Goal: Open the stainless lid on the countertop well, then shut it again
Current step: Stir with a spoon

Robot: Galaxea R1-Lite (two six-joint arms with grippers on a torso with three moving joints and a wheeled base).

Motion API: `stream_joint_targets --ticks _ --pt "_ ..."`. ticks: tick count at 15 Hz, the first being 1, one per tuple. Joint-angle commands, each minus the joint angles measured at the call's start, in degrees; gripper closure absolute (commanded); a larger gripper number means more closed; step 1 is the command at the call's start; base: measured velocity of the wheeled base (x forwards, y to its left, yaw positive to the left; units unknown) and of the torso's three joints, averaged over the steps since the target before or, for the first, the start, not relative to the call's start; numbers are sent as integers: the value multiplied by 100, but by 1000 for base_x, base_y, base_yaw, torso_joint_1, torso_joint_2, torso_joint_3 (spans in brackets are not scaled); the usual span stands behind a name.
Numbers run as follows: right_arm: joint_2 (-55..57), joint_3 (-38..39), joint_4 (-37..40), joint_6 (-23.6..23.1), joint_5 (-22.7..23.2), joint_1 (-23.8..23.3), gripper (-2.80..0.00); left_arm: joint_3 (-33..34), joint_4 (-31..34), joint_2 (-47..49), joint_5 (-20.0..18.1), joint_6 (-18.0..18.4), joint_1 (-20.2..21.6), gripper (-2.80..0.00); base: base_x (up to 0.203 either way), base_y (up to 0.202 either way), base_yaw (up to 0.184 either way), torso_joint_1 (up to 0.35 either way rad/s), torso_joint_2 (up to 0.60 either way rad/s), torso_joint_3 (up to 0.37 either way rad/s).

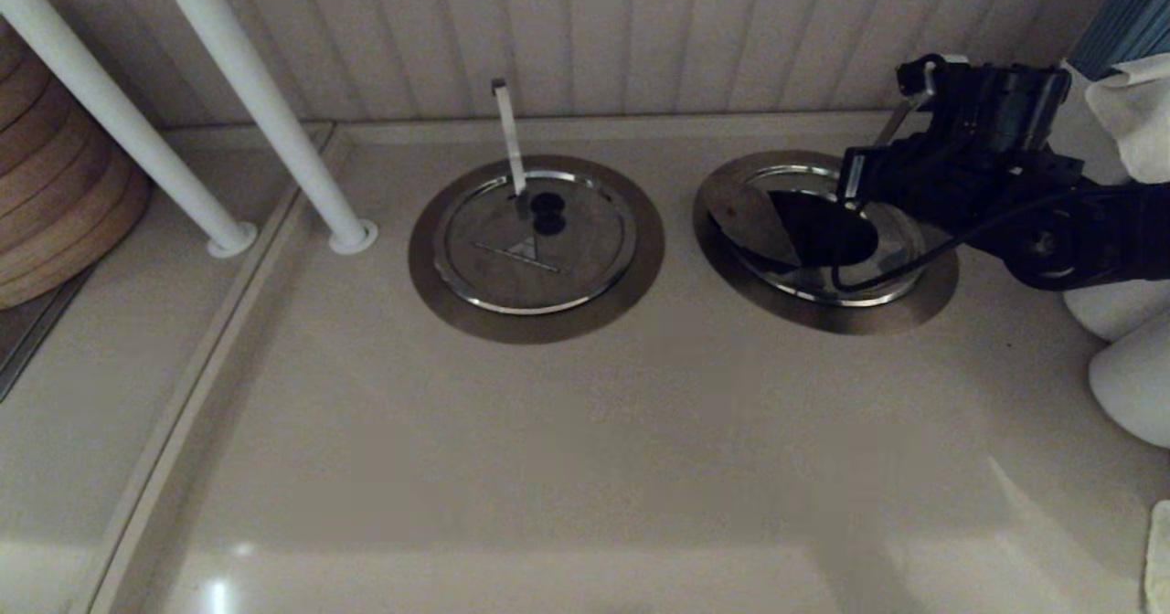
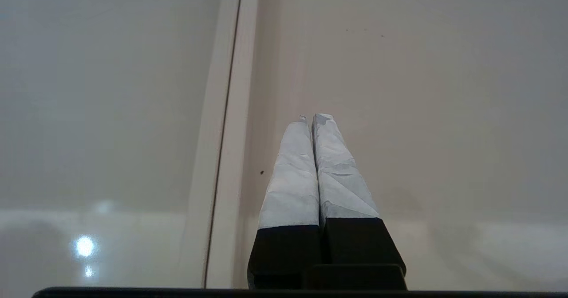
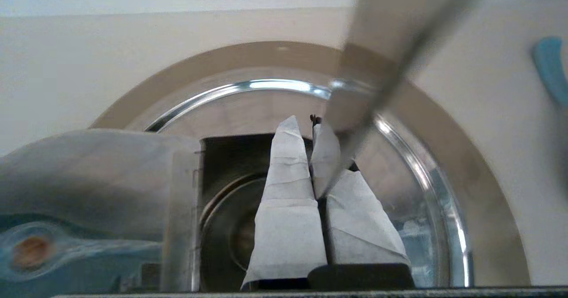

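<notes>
The stainless lid (image 1: 745, 217) stands tilted open at the left side of the countertop well (image 1: 914, 308), which shows as a dark hole. My right gripper (image 1: 855, 185) hovers over the well. In the right wrist view the lid (image 3: 97, 174) rises beside the dark opening inside the collar (image 3: 488, 187). The right gripper (image 3: 306, 123) is shut, and the diagonal flat metal strip (image 3: 386, 58) runs down into the seam between its fingers. The strip's top end (image 1: 891, 125) shows just behind the wrist. My left gripper (image 2: 313, 118) is shut on nothing over bare counter, out of the head view.
A twin lid (image 1: 535, 244) lies shut in its collar to the left, with a near-vertical strip (image 1: 509, 134). Two white poles (image 1: 274, 130) and stacked wooden boards (image 1: 55, 203) stand at the far left. White containers (image 1: 1129, 376) and a blue item (image 1: 1129, 20) crowd the right edge.
</notes>
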Motion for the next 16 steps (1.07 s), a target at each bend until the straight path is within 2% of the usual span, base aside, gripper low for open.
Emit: stream_joint_targets --ticks 1,6,7,9,12,14,16 --pt "-198 67 76 50 40 97 0 0 -2 7 2 -4 -4 0 0 0 0 0 0 0" --pt "-639 223 647 48 417 92 0 0 -2 2 2 -4 -2 0 0 0 0 0 0 0" --pt "-623 241 670 -14 417 51 0 0 -2 -2 2 -4 -6 0 0 0 0 0 0 0" --pt "-621 294 991 -424 412 -32 0 0 -2 6 2 -4 -6 0 0 0 0 0 0 0" --pt "-477 296 1038 -568 339 -73 0 0 -2 -1 2 -4 -3 0 0 0 0 0 0 0" --pt "-348 276 950 -782 118 -118 0 0 -2 -2 2 -4 1 0 0 0 0 0 0 0" --pt "-312 239 725 -730 101 -119 0 0 -2 -2 2 -4 1 0 0 0 0 0 0 0"
